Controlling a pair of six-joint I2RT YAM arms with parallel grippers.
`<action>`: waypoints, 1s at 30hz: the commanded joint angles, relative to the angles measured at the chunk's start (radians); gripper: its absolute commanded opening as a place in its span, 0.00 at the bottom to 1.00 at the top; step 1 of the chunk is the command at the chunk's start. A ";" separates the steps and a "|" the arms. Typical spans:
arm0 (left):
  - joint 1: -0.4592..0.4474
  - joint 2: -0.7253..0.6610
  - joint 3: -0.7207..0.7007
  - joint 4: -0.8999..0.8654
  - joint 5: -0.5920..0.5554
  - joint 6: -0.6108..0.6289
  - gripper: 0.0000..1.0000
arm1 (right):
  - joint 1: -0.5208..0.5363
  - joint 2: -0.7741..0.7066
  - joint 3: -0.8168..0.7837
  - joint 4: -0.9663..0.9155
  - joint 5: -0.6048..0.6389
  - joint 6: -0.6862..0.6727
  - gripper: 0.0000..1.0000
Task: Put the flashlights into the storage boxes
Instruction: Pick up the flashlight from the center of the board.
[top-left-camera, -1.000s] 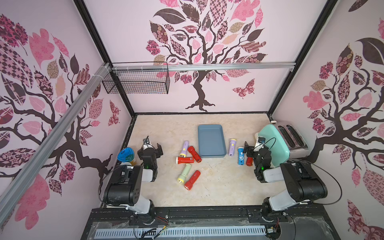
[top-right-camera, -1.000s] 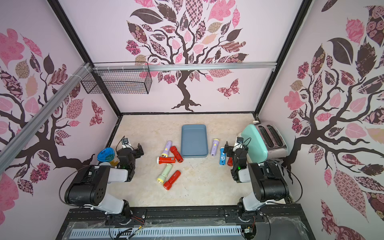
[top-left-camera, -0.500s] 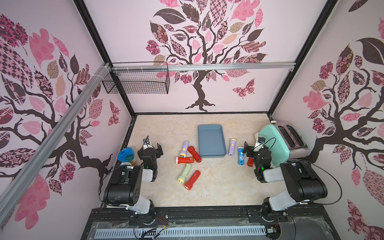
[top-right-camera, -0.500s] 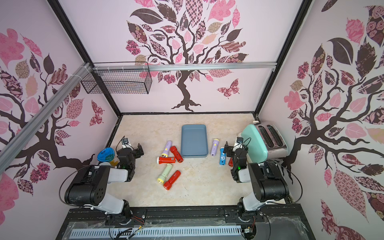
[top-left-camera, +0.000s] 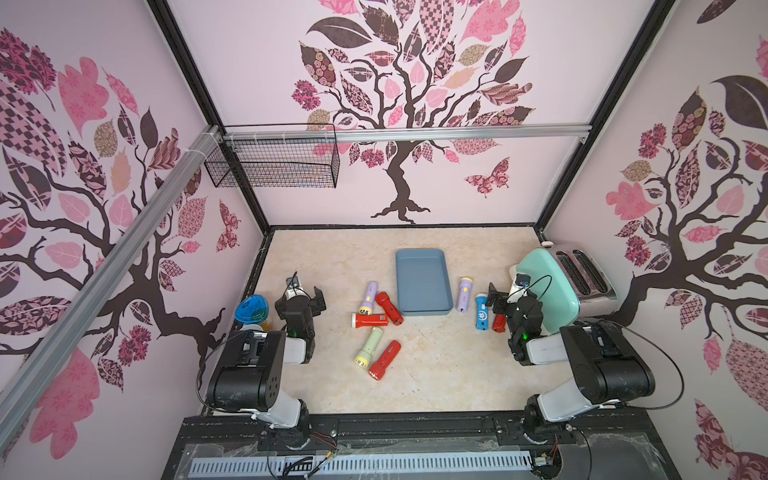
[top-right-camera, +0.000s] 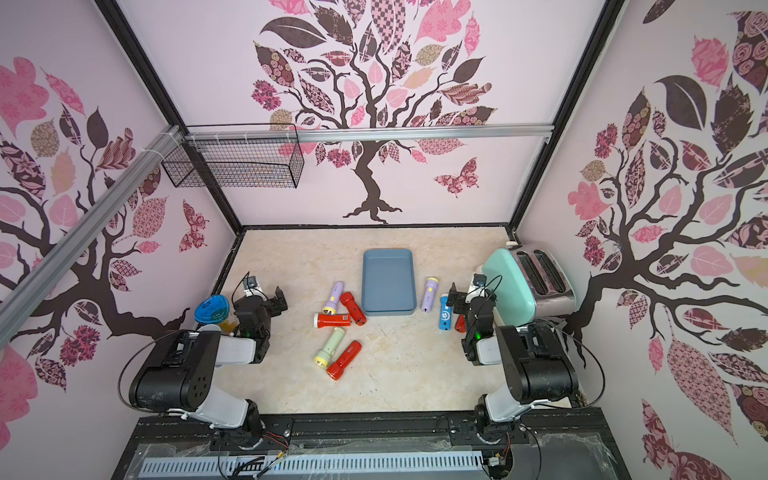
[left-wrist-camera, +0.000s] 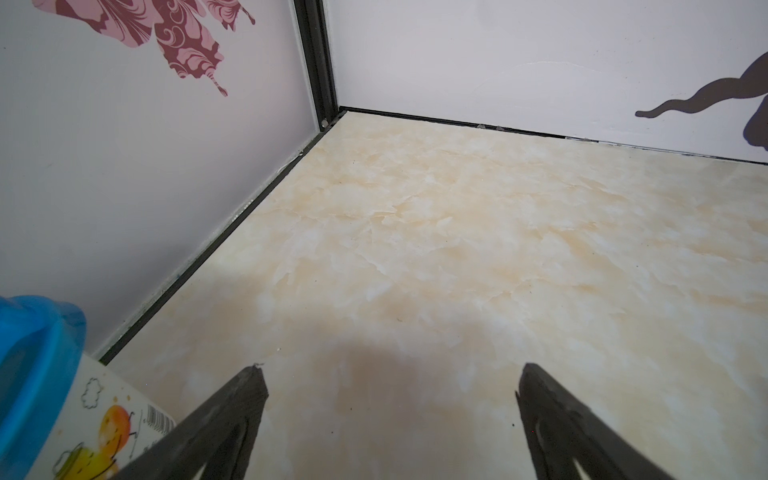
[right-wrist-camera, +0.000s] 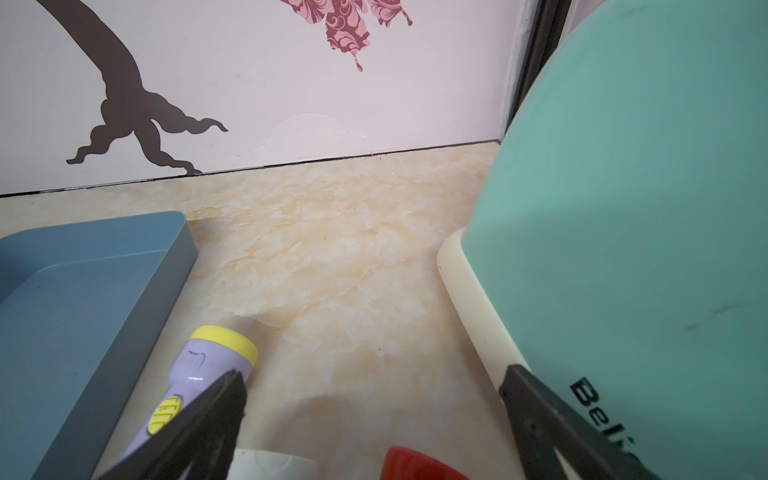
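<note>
The tray (top-left-camera: 422, 278) sits empty near the middle of the table (top-left-camera: 436, 382), a little toward the far edge, with its long sides running from near edge to far edge. All eight flashlights lie on the table outside it, so by the look of it the job has not begun. Five are bunched to the left of the tray, among them a pale green flashlight (top-left-camera: 368, 347). Three lie to its right: a lilac flashlight (top-left-camera: 465, 294) just beside the tray's right wall, then a blue flashlight (top-left-camera: 481, 318), then a red flashlight (top-left-camera: 498, 322) partly hidden under the right arm. The right gripper (right-wrist-camera: 374, 376) hangs low between the tray and the toaster (right-wrist-camera: 644, 249) with its jaws wide apart and nothing in them. In its wrist view the red flashlight shows between the two fingers, back from their tips. The left gripper (left-wrist-camera: 392, 374) is also spread and empty, near the left edge beside a cup with a blue lid (left-wrist-camera: 37, 353). It points at the far left corner with no flashlight ahead of it. The right arm is clearly the nearer one, and the red flashlight lies almost directly beneath its gripper. That flashlight's long axis runs near edge to far edge, roughly in line with the fingers, so the jaws would close across its barrel. The tray lies to the left of that spot, with the blue and lilac flashlights in between
</note>
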 joint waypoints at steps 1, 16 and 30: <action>0.007 0.012 0.031 0.015 0.006 0.014 0.98 | 0.012 0.006 -0.005 0.033 0.015 -0.021 0.99; 0.024 0.012 0.029 0.017 0.066 0.025 0.98 | 0.013 0.007 -0.009 0.039 0.014 -0.024 0.99; -0.189 -0.254 0.441 -0.990 -0.186 -0.150 0.98 | 0.051 -0.189 -0.113 0.076 0.154 -0.011 1.00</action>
